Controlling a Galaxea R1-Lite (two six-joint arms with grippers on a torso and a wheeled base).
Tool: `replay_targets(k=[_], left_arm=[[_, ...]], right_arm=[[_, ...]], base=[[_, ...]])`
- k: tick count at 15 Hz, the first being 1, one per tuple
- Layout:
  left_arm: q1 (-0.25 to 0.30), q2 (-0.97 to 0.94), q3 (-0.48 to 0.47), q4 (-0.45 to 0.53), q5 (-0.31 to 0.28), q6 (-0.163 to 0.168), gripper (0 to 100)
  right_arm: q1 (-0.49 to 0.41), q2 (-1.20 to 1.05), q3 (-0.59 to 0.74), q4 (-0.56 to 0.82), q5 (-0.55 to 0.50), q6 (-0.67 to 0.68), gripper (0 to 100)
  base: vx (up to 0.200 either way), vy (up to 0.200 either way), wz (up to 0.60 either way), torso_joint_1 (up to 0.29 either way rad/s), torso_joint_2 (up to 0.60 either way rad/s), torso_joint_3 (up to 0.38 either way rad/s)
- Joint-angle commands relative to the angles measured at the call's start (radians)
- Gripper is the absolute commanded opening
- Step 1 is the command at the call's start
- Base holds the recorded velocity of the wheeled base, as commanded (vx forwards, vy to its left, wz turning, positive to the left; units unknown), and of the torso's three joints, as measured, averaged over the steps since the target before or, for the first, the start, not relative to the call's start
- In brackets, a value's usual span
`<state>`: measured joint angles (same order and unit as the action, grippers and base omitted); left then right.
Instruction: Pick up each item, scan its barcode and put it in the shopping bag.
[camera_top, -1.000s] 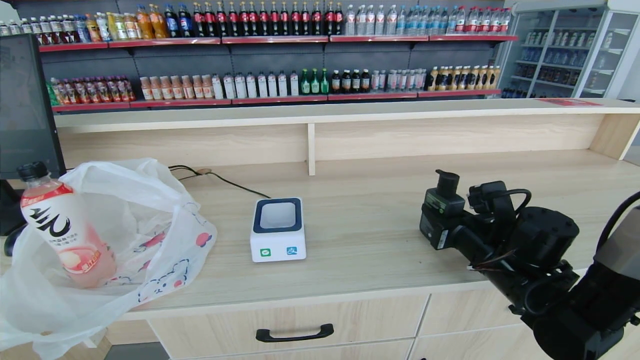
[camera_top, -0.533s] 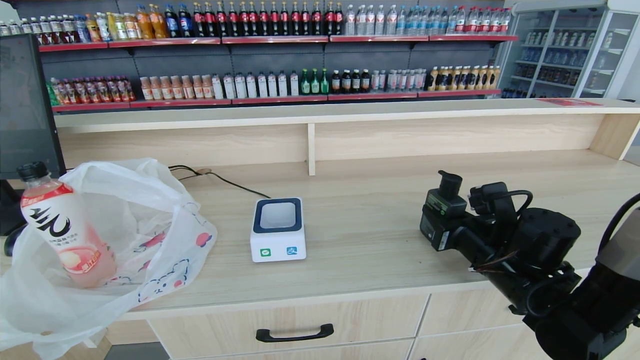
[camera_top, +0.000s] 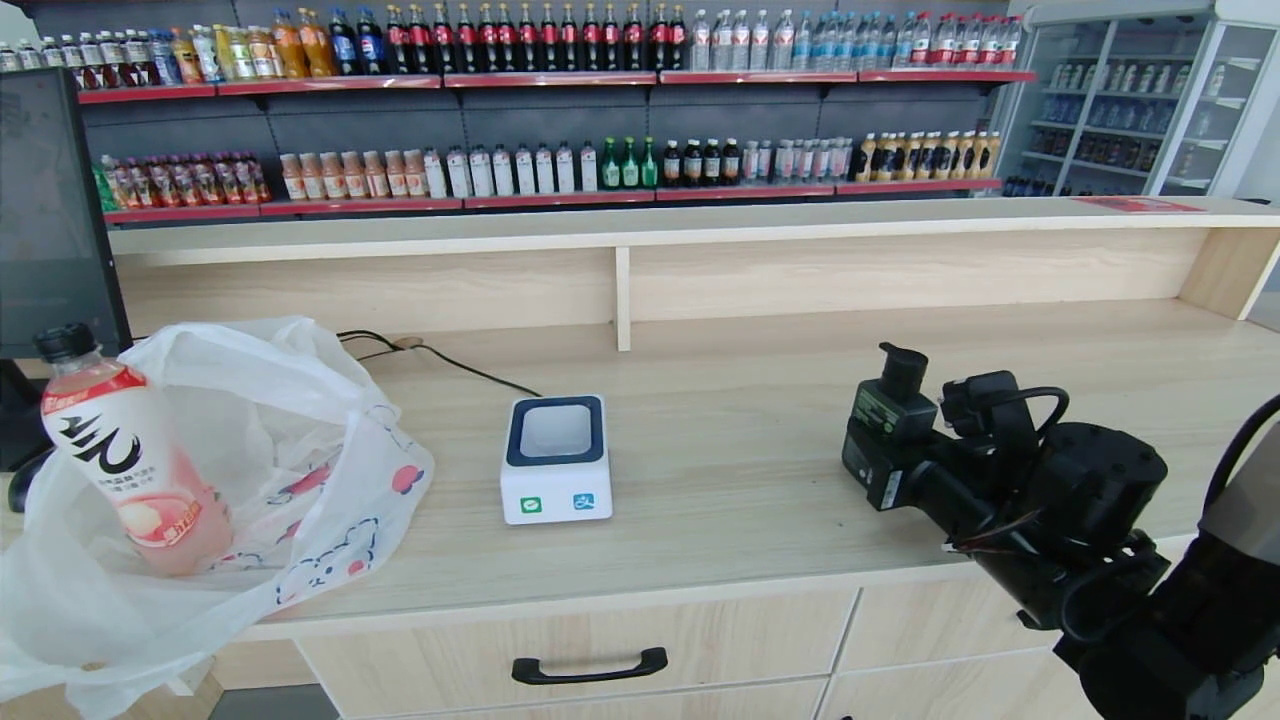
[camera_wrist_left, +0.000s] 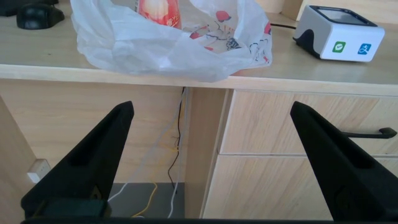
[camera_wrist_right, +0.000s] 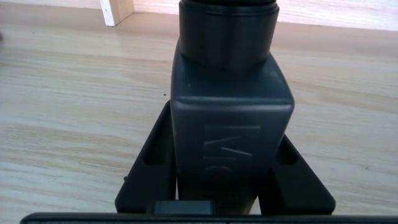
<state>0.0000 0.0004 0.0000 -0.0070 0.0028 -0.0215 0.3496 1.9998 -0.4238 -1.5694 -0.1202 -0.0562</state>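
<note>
Head view: with right gripper (camera_top: 890, 455) clamped on the dark bottle (camera_top: 884, 405) over the counter (camera_top: 740, 480), right of the scanner (camera_top: 556, 458), carry it left, label facing the scanner window. Leave left gripper (camera_wrist_left: 211, 118), jaws wide apart below the shopping bag (camera_wrist_left: 155, 46), aside.

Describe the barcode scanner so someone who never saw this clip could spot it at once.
On the wooden counter, between the white shopping bag on the robot's left and the dark bottle held on its right, sits the scanner. It is the only small white box, with a dark blue frame round its pale top window.
</note>
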Motion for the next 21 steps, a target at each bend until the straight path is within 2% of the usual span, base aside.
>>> replay_targets(k=[1,8,11,18,20,21], left_arm=[[0.000,0.000,0.000,0.002,0.000,0.000,100],[0.000,0.000,0.000,0.002,0.000,-0.002,100],[0.002,0.000,0.000,0.002,0.000,-0.003,100],[0.002,0.001,0.000,0.002,0.000,-0.005,100],[0.002,0.001,0.000,0.004,0.000,-0.005,100],[0.002,0.001,0.000,0.004,0.000,-0.003,100]], right_arm=[[0.002,0.002,0.005,-0.001,-0.001,-0.001,0],[0.002,-0.032,-0.036,-0.001,0.001,0.001,0],[0.023,-0.125,-0.032,-0.001,0.001,0.009,0],[0.189,-0.420,0.185,-0.001,-0.001,0.019,0],[0.276,-0.504,0.278,-0.001,-0.001,0.029,0],[0.292,-0.516,0.290,-0.001,-0.001,0.038,0]], base=[[0.000,0.000,0.00,0.000,0.00,0.000],[0.000,0.000,0.00,0.000,0.00,0.000],[0.000,0.000,0.00,0.000,0.00,0.000],[0.000,0.000,0.00,0.000,0.00,0.000],[0.000,0.000,0.00,0.000,0.00,0.000],[0.000,0.000,0.00,0.000,0.00,0.000]])
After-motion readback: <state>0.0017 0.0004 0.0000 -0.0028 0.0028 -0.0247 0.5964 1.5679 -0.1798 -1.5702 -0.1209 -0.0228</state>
